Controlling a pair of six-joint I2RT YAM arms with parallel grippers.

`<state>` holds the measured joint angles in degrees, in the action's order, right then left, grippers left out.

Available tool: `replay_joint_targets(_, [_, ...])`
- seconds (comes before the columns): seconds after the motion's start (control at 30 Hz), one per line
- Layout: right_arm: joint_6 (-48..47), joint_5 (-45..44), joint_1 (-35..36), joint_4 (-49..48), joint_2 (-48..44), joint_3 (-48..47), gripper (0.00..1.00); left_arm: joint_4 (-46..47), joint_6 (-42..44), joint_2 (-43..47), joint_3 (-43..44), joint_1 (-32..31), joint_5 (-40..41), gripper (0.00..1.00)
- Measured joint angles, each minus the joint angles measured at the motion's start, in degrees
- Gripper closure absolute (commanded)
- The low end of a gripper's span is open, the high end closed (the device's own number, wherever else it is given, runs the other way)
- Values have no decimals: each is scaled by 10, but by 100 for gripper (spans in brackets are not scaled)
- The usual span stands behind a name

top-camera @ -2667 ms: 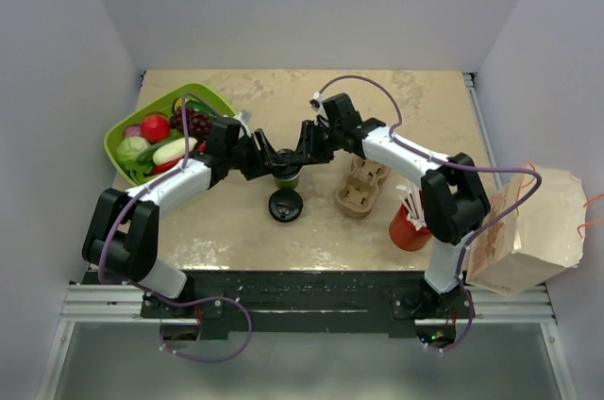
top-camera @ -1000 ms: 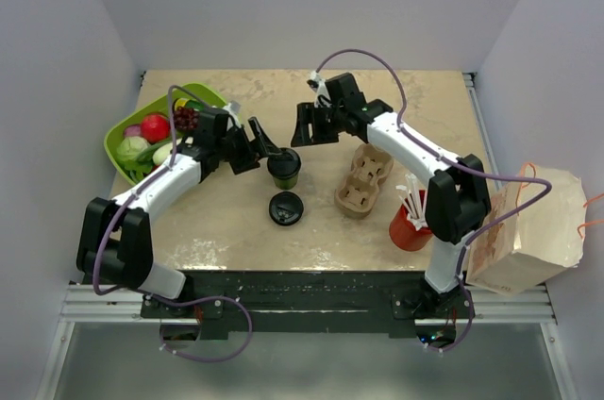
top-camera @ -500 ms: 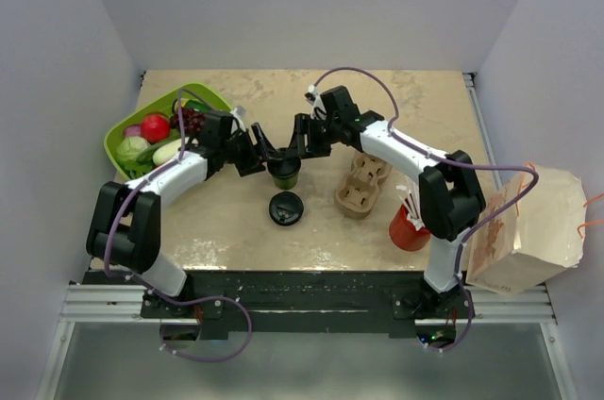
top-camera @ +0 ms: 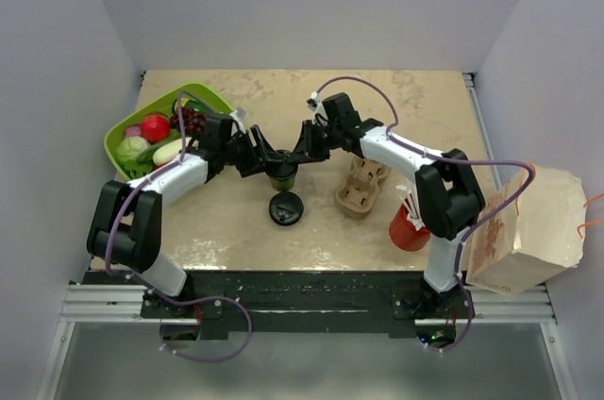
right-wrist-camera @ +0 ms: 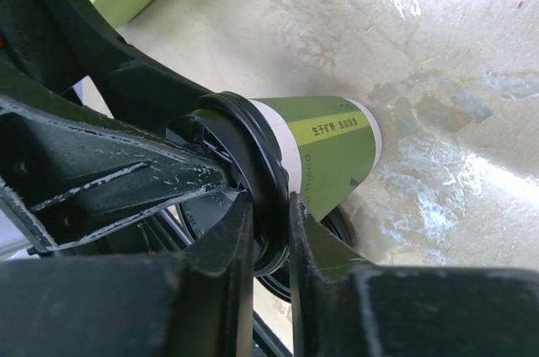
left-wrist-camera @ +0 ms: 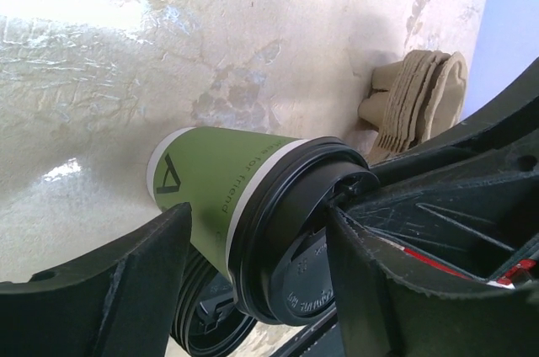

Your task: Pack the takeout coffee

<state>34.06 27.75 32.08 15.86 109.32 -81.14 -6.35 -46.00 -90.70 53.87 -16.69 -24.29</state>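
Cup of takeout coffee (top-camera: pixel 281 175) caught between both tools, middle of the counter (top-camera: pixel 396 103) in the top view.
The left tool (left-wrist-camera: pixel 261 235) brackets the black lid's rim, fingers apart on either side of it, seemingly to steady it; whether they press cannot be told. The right tool (right-wrist-camera: pixel 269 214) is pinched together on the rim of the black lid (right-wrist-camera: pixel 253 172), probably to settle it. A loose lid (top-camera: pixel 284 208) lies just below; the cardboard carrier (top-camera: pixel 361 185) stands to the right, likely the cup's destination.
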Motion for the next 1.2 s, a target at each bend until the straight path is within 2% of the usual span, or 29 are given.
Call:
replay_joint_targets(0.17, [7, 21, -6, -31, -1, 17, 91, 17, -5, 0, -9, 0, -6, 33])
replay_joint_targets(0.23, [11, 32, -10, -56, -7, 37, 84, 26, -10, 0, -14, 0, -8, 34])
replay_joint_targets(0.27, [11, 34, -12, -69, -13, 49, 71, 30, -12, 0, -16, 0, -10, 33])
replay_joint_targets(0.37, [2, 34, -13, -83, -24, 65, 59, 43, -16, 5, -27, -2, -15, 34])
replay_joint_targets(0.47, [-9, 36, -15, -93, -30, 81, 55, 46, -16, 9, -32, -2, -16, 34])
replay_joint_targets(0.63, [-22, 36, -17, -97, -35, 91, 54, 49, -20, 9, -36, -3, -18, 36])
replay_joint_targets(0.8, [-23, 35, -17, -93, -44, 96, 62, 52, -20, 8, -39, -3, -21, 36])
replay_joint_targets(0.9, [-13, 49, -18, -110, -43, 107, 75, 56, -20, 4, -38, -3, -28, 36])
replay_joint_targets(0.93, [-9, 52, -19, -117, -43, 111, 84, 56, -20, 3, -39, -3, -30, 36])
replay_joint_targets(0.97, [-3, 58, -21, -127, -43, 115, 89, 56, -20, 2, -39, -3, -31, 36])
replay_joint_targets(1.03, [7, 68, -24, -151, -43, 128, 97, 56, -20, 0, -39, -3, -34, 36])
replay_joint_targets(1.1, [18, 78, -26, -174, -43, 139, 98, 56, -20, -1, -39, -3, -37, 36])
replay_joint_targets(1.2, [35, 87, -30, -202, -43, 155, 66, 57, -20, -3, -39, -3, -39, 37])
